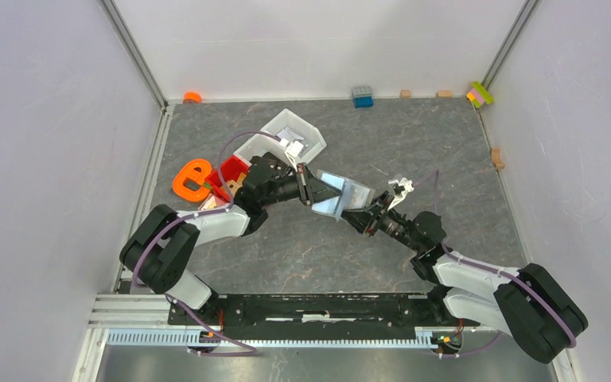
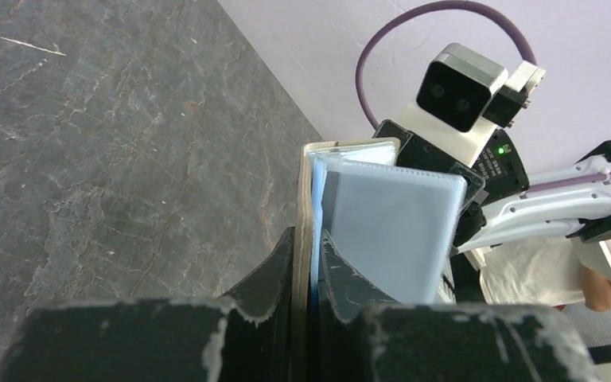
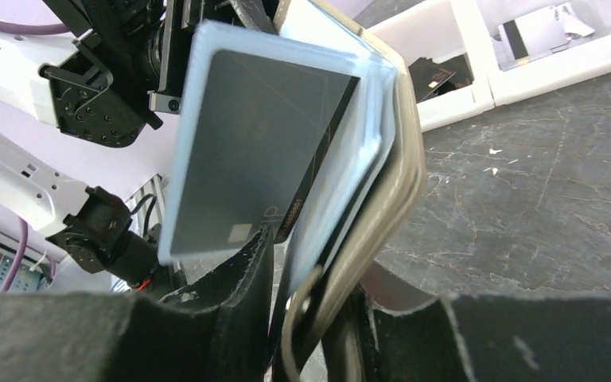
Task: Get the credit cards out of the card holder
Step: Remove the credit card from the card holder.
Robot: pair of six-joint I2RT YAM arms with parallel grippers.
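The taupe card holder (image 1: 342,196) hangs open in mid-air between my two grippers, above the table's middle. My left gripper (image 1: 309,189) is shut on one flap; in the left wrist view the jaws (image 2: 306,236) pinch the taupe flap's edge (image 2: 305,191), with a pale blue card (image 2: 390,231) standing beside it. My right gripper (image 1: 367,213) is partly open around the other flap; in the right wrist view (image 3: 310,274) the curved taupe flap (image 3: 404,171) and a grey card in a pale blue sleeve (image 3: 254,151) rise from between the fingers.
A white bin (image 1: 274,131) and a red bin (image 1: 234,168) stand behind the left arm, with an orange object (image 1: 191,180) to their left. Small blocks (image 1: 362,97) line the far wall. White bins also show in the right wrist view (image 3: 477,83).
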